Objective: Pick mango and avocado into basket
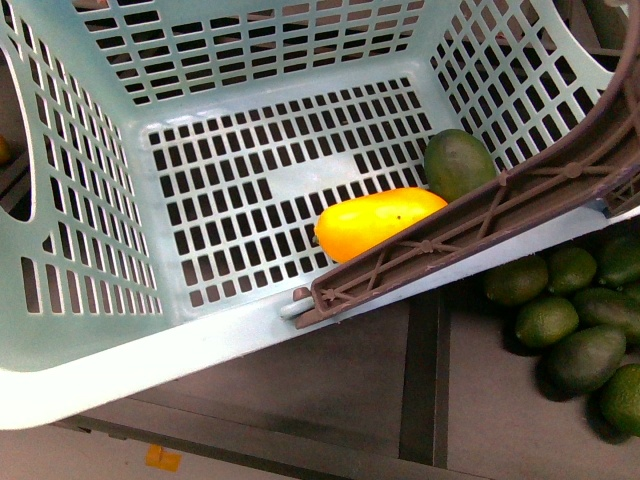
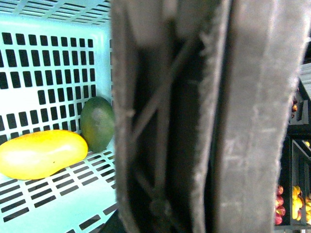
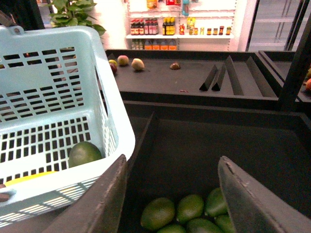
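From the front, the mango [image 1: 375, 222] and avocado [image 1: 459, 163] are lying touching inside the basket [image 1: 90, 370], avocado at the mango's two o'clock. The left wrist view is showing both fruits beside the brown handle [image 2: 204, 121]; I cannot tell that gripper's state. In the right wrist view, the right gripper [image 3: 172, 194] is hanging with jaws spread, holding nothing, above loose green fruits [image 3: 187, 213].

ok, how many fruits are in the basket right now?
2. The mango lies on the basket floor by the handle-side wall; the avocado sits touching its end, nearer the corner. The handle could hide a little more.
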